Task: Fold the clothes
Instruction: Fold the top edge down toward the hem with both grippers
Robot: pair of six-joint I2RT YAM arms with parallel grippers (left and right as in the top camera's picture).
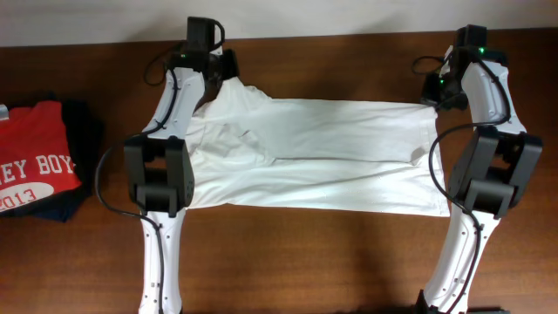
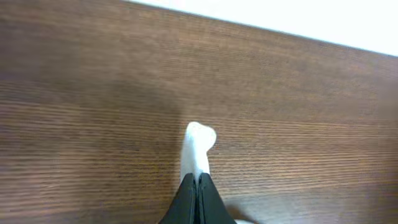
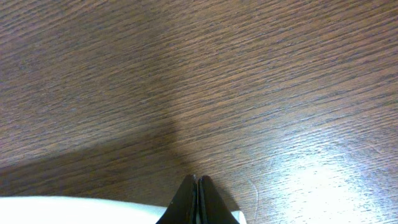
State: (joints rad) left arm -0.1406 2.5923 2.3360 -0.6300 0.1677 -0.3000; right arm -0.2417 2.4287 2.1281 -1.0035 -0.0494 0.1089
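Note:
The white T-shirt (image 1: 331, 148) lies spread wide across the middle of the wooden table (image 1: 305, 262), with wrinkles at its left part. My left gripper (image 1: 225, 77) is at the shirt's far left corner. In the left wrist view it (image 2: 199, 177) is shut on a pinch of white cloth (image 2: 199, 143) that sticks out past the tips. My right gripper (image 1: 433, 94) is at the shirt's far right corner. In the right wrist view it (image 3: 197, 179) is shut, with white cloth (image 3: 62, 211) at both sides of the jaws. The printed mark is hidden.
A red T-shirt with white lettering (image 1: 30, 157) lies on dark navy folded garments (image 1: 83, 131) at the table's left edge. The table's far edge runs just behind both grippers. Both arms reach along the shirt's left and right sides.

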